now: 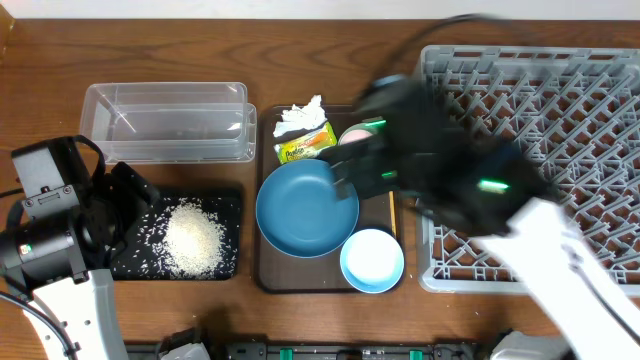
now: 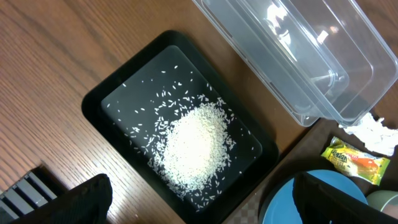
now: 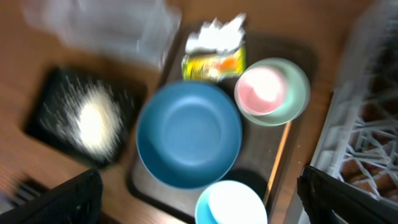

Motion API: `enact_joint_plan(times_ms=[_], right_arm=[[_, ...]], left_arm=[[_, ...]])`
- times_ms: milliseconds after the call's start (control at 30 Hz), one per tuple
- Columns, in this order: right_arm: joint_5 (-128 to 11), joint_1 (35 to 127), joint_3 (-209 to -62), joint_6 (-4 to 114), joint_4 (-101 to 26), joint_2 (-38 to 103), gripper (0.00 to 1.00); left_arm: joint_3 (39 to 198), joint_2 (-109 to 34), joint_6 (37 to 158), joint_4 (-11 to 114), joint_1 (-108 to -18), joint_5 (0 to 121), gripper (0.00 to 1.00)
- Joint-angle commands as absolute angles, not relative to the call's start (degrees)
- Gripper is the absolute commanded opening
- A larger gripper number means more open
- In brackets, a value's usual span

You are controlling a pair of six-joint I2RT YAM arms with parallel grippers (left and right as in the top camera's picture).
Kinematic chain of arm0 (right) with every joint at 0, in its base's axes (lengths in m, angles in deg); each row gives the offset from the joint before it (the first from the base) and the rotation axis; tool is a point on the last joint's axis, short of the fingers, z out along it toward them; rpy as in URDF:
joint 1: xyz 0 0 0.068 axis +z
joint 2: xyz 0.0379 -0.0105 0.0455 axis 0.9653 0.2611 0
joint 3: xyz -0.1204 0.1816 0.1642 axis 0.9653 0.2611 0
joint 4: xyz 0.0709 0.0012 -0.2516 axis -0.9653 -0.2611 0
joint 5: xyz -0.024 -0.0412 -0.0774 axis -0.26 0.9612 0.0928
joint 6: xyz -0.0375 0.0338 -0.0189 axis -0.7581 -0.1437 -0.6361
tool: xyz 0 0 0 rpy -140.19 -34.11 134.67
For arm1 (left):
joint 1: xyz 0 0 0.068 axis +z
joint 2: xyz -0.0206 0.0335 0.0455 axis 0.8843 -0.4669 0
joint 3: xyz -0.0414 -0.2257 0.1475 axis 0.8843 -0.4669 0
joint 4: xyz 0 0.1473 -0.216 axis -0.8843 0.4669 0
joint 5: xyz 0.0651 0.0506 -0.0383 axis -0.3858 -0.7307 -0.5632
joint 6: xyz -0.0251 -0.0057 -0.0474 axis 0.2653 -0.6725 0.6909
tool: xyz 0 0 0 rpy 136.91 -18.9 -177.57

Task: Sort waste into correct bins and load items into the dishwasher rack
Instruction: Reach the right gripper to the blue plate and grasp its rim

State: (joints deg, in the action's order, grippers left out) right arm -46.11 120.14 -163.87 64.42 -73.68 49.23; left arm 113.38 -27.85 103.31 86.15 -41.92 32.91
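The bench (image 1: pixel 200 40) is brown wood with visible grain and a soft sheen. On it, the tub (image 2: pixel 298 50) is clear, glossy plastic catching bright glints, and the tray (image 2: pixel 118 102) is smooth black plastic with a dull shine under matt white rice grains (image 2: pixel 193 146). The tissue (image 1: pixel 300 118) looks like soft crumpled paper, the wrapper (image 2: pixel 356 160) like shiny printed film, the dish (image 3: pixel 188 134) smooth satin blue, and the rack (image 1: pixel 560 90) matt grey plastic.

You see the rice heap (image 1: pixel 193 240) lying in the black tray (image 1: pixel 228 203), just below the clear tub (image 1: pixel 165 120). On the brown tray (image 1: pixel 272 272) sit the dark-blue dish (image 1: pixel 300 210), light-blue bowl (image 1: pixel 372 260), tissue (image 1: pixel 298 118) and wrapper (image 1: pixel 306 145). Your right arm (image 1: pixel 440 170), blurred, spans the brown tray and the rack (image 1: pixel 560 110).
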Motion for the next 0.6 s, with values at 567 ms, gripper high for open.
enact_joint_plan(times_ms=[567], right_arm=[[-46.5,137.7,-164.7,55.7,-71.2,84.1,0.75]], left_arm=[[114.0,-27.9,103.4,86.3,-41.6,32.6,0.95]])
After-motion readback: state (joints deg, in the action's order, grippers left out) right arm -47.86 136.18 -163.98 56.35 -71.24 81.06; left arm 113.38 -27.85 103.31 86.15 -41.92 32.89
